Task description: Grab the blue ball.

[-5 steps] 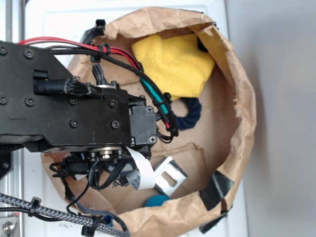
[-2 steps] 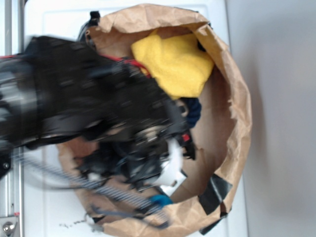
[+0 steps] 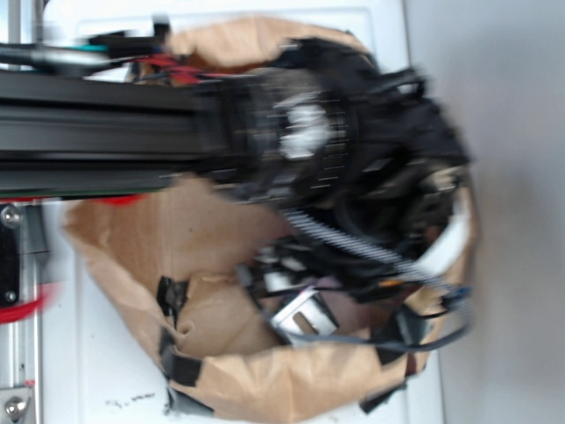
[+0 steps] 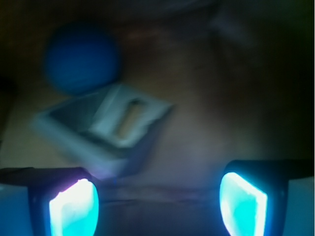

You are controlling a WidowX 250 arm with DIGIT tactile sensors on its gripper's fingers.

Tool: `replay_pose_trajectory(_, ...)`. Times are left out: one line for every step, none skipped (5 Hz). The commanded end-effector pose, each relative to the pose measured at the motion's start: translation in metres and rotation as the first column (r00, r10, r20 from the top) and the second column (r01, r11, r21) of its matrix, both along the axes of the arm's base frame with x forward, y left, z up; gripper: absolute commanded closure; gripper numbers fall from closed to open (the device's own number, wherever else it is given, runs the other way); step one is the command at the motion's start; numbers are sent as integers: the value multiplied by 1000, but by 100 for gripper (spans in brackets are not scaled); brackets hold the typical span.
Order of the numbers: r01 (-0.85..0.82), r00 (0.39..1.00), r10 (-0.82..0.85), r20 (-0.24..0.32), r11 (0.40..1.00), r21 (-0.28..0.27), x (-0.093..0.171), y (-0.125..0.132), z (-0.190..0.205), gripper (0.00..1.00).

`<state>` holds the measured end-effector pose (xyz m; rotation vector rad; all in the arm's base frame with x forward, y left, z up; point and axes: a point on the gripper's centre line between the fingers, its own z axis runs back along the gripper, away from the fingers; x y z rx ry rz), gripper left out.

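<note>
Beside the slotted metal bracket [image 4: 106, 130] sits the round matte blue ball [image 4: 81, 57].

Exterior view bright, arm motion-blurred, wrist view dim, soft, blue-tinted

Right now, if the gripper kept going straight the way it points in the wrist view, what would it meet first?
Probably bare brown paper bag floor. The open gripper has its fingers spread, with the metal bracket left of the centre line and the blue ball further left beyond it. Blur makes depth uncertain.
</note>
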<state>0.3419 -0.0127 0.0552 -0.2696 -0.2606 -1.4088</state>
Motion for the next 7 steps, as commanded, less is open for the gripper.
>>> replay_pose_trajectory(202,972,-203,119,979,23,-19,-25,31,0)
replay_pose_trajectory(242,959,-242,146,970,14,-45,-20,43,0)
replay_pose_trajectory(261,950,-257,180,965,2,-56,-18,53,0)
replay_pose_trajectory(289,942,-284,179,957,2,-61,-33,49,0)
replay_pose_trajectory(326,930,-315,191,945,-28,-69,-52,39,0)
replay_pose_trajectory(371,914,-353,202,927,-58,-83,-72,37,0)
replay_pose_trajectory(351,917,-329,225,935,-61,-92,-85,40,0)
